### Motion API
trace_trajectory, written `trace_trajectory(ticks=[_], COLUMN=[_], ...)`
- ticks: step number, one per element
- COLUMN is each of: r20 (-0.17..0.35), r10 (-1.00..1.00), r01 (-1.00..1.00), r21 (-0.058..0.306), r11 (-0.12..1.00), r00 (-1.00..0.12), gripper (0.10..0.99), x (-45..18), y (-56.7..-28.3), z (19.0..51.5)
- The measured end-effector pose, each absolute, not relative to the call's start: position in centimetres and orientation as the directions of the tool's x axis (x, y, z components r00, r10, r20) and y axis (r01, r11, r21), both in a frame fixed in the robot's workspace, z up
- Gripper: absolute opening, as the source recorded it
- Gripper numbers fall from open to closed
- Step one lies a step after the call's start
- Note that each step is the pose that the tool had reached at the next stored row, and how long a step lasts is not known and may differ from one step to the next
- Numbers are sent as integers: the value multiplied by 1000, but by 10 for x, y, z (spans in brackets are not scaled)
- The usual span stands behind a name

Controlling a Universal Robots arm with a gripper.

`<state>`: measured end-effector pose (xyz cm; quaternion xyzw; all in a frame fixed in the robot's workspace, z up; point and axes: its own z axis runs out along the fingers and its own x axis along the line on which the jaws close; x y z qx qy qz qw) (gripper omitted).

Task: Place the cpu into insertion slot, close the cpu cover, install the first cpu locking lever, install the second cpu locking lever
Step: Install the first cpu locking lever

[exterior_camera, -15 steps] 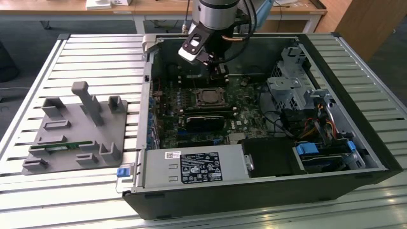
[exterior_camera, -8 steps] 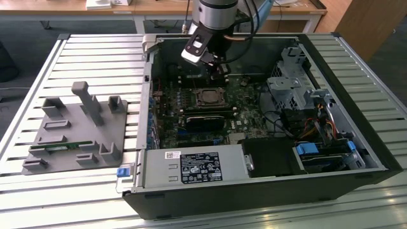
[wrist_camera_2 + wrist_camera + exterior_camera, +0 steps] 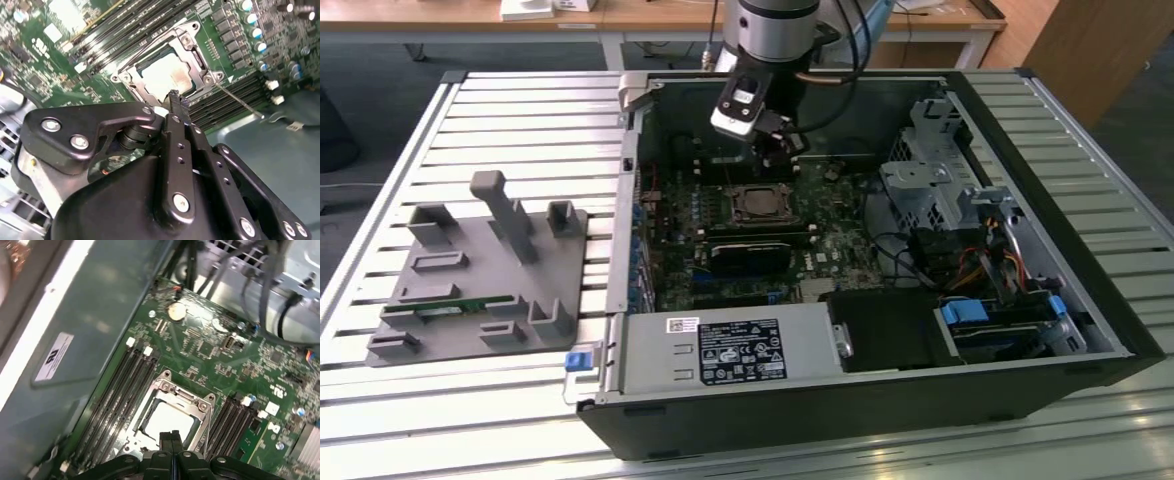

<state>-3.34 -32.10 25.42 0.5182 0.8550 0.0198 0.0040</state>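
Observation:
The cpu point(image 3: 167, 77) lies flat in the insertion slot point(image 3: 759, 205), its silvery top showing in both wrist views point(image 3: 170, 422). The cpu cover point(image 3: 186, 41), a silver frame, lies down around it point(image 3: 201, 405). A thin locking lever point(image 3: 237, 100) sticks out from one socket corner over the memory slots. My gripper point(image 3: 175, 96) hangs just above the socket's edge, shut, with nothing between its fingers point(image 3: 172, 436). In the exterior view the gripper point(image 3: 781, 160) sits inside the open case, a little behind the socket.
A black rectangular card point(image 3: 754, 255) lies in front of the socket. A drive cage point(image 3: 934, 190) and cables point(image 3: 987, 260) fill the exterior view's right. A grey fixture point(image 3: 480, 270) rests on the slatted table at the exterior view's left.

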Motion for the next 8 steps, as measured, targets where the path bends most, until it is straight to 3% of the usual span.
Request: trace_trajectory(ticks=[8], r20=[14], r10=[820], r01=[820], r21=[38], r11=[572], r00=[-573], gripper=[106], x=[-33], y=[-321], z=[254])
